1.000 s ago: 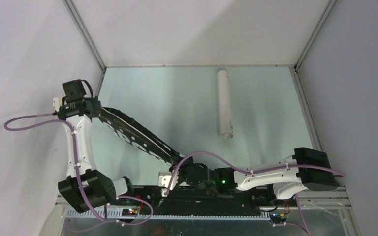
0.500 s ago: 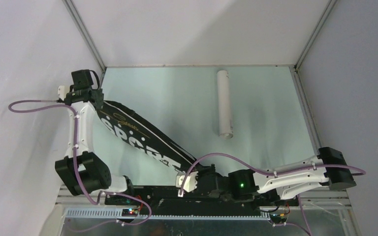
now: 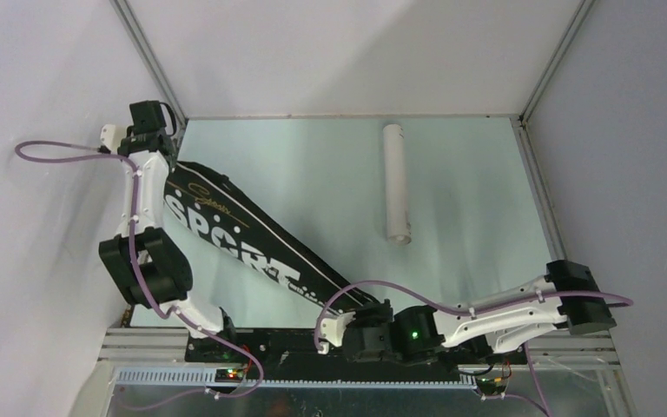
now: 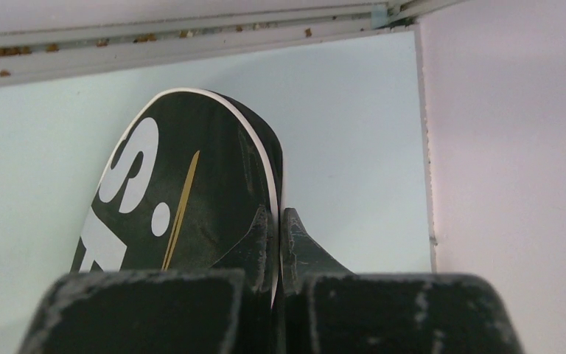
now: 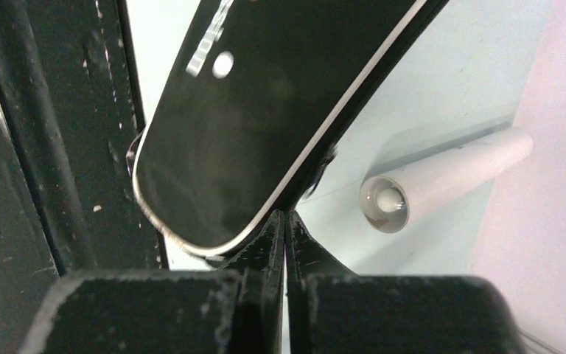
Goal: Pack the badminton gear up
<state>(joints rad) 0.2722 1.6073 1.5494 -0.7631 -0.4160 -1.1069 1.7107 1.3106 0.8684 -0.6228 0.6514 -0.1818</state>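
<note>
Held up diagonally over the table [image 3: 313,174] by both grippers, the black bag [image 3: 234,239] runs from 10 o'clock down to about 6 o'clock in the top view. White "SPORT" lettering faces up, with a thin gold script above it. Wide rounded head end sits at 10 o'clock near the far-left corner; narrow end sits at 6 o'clock by the arm bases.

Left gripper [image 4: 276,221]: jaws nearly together, pinching the white-piped rim of the bag's head end. In the left wrist view the rim runs straight down between the fingertips.

Right gripper [image 5: 281,221]: jaws pressed together on the piped edge at the bag's narrow rounded end. That end hangs over the black base rail at 6 o'clock, as the right wrist view shows.

White tube [image 3: 396,182] lies flat at 1 o'clock, well apart from the bag, long axis pointing roughly 12 to 6. Its open mouth faces the near side. The right wrist view shows a small white rounded thing [image 5: 388,198] inside the mouth; cannot tell what it is.
</note>
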